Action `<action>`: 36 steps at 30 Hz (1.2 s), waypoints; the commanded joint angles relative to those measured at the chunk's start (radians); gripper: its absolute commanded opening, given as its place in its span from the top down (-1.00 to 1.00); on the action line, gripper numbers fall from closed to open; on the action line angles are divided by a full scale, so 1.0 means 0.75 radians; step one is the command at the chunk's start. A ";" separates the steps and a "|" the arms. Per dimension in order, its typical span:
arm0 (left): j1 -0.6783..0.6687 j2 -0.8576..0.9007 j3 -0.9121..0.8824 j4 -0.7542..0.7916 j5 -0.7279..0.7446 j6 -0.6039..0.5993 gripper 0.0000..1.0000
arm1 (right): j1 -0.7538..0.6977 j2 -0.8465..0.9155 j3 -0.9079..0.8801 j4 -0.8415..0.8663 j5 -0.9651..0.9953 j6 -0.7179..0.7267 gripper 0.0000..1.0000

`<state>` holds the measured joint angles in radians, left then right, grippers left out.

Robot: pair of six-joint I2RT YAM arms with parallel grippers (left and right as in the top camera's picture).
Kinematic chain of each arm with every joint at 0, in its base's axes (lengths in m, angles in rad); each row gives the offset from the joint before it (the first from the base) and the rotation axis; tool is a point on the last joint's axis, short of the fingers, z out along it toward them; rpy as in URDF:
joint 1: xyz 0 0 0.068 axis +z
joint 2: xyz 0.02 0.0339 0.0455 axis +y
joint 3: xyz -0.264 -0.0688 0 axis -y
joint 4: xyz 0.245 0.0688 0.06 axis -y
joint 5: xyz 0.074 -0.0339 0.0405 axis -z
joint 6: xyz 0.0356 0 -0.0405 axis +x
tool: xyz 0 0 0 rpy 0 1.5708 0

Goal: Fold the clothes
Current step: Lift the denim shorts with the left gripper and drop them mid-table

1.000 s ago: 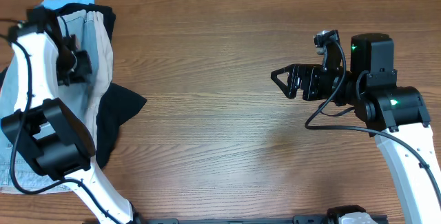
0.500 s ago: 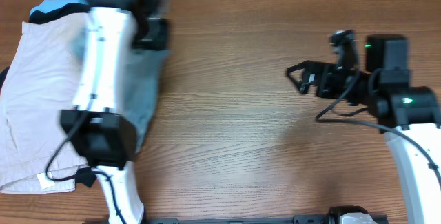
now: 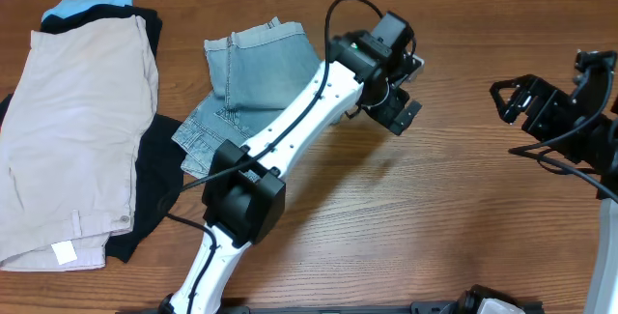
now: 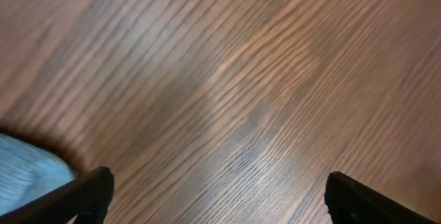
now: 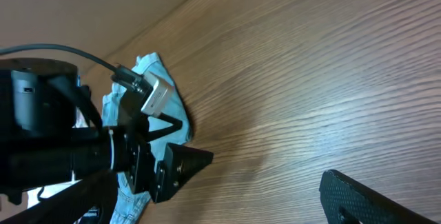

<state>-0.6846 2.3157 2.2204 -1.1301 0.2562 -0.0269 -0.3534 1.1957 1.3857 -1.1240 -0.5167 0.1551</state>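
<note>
Desk (image 3: 444, 227) of brown wood grain, bare across the right half. Beige shorts (image 3: 77, 130) spread flat at 9 o'clock over a black garment (image 3: 154, 174), both to be left alone. Denim shorts (image 3: 246, 77) lying rumpled toward 11 o'clock from the desk's middle, just beside the black garment, one hemmed leg up toward 12, the lower part bunched and crossed by the left arm (image 3: 299, 111). Left gripper (image 3: 398, 113) hanging beyond the denim at about 3 o'clock of it, jaws spread wide over bare wood in the wrist view, only a sliver of blue cloth at the lower left corner there. Right gripper (image 3: 512, 103) well apart at 3 o'clock of the desk, likewise parted and empty. Likely step in hand: laying the denim out flat before any fold. Best to swing the left gripper over to 11 o'clock, pinch a single layer at the waistband or a hem corner rather than the bunched middle, bring the right gripper in for the opposite corner, then draw apart gently and drag toward the bare middle, to avoid snagging the black garment.
</note>
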 commanded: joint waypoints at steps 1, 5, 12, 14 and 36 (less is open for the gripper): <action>0.086 -0.043 0.043 -0.018 -0.031 -0.067 -0.99 | -0.001 -0.023 0.039 -0.001 -0.001 -0.038 -0.95; 0.204 -0.116 0.122 -0.096 -0.032 -0.070 -0.99 | 0.001 -0.022 0.039 -0.007 -0.001 -0.041 -0.95; 0.461 -0.176 0.156 -0.138 -0.017 0.083 -1.00 | 0.001 -0.021 0.039 -0.031 -0.001 -0.066 -0.97; 0.495 -0.143 0.151 -0.139 -0.032 0.124 -0.99 | 0.001 -0.021 0.038 -0.038 -0.001 -0.079 -0.97; 1.026 -0.196 0.153 -0.481 -0.119 -0.022 -1.00 | 0.418 0.183 0.037 -0.008 0.001 -0.071 -0.83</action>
<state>0.0193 2.2902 2.3253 -1.4822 0.1127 -0.0353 -0.1551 1.2842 1.3861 -1.1751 -0.5140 0.0834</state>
